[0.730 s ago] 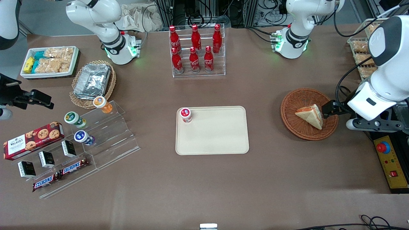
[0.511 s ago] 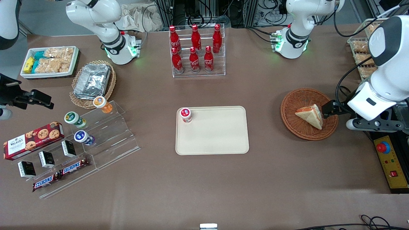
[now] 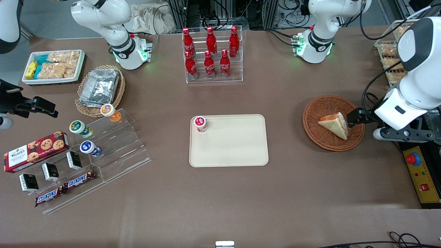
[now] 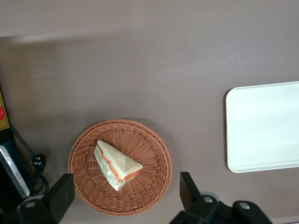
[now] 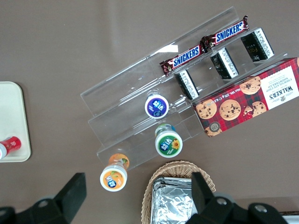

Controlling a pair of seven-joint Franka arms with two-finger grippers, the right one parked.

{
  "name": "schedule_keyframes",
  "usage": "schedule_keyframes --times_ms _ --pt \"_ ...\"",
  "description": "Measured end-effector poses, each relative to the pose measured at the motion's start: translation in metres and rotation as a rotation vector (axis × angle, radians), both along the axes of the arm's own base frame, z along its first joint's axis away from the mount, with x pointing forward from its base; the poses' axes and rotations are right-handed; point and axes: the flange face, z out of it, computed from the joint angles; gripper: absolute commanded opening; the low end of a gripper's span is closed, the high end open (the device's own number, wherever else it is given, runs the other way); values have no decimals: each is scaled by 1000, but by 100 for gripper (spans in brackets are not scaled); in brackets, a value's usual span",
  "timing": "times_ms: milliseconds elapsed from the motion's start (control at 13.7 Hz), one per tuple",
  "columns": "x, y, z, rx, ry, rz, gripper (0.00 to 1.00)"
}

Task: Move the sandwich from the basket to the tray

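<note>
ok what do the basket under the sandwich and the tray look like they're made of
The basket looks like tightly woven wicker, reddish-brown and matte; the concentric weave ridges show. The tray looks like moulded plastic, cream-beige and smooth, with rounded corners and a low rim. The sandwich shows white bread with orange and red filling. The claw hangs open above the basket.

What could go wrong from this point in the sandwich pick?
The open tool hangs above the basket with the sandwich between its fingers' line. The wedge lies tilted on its side, so a pinch may squash or slip off it. The light basket might shift or lift too. A small red-lidded cup already occupies one tray corner.
</note>
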Motion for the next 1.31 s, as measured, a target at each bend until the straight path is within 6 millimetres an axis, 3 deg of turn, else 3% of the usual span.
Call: schedule_keyframes --times_ms 657,1022,1314 --pt "-13 3 0 10 79 1 100" --pt "-48 10 12 22 105 30 100" --pt "-79 23 -10 38 120 194 100"
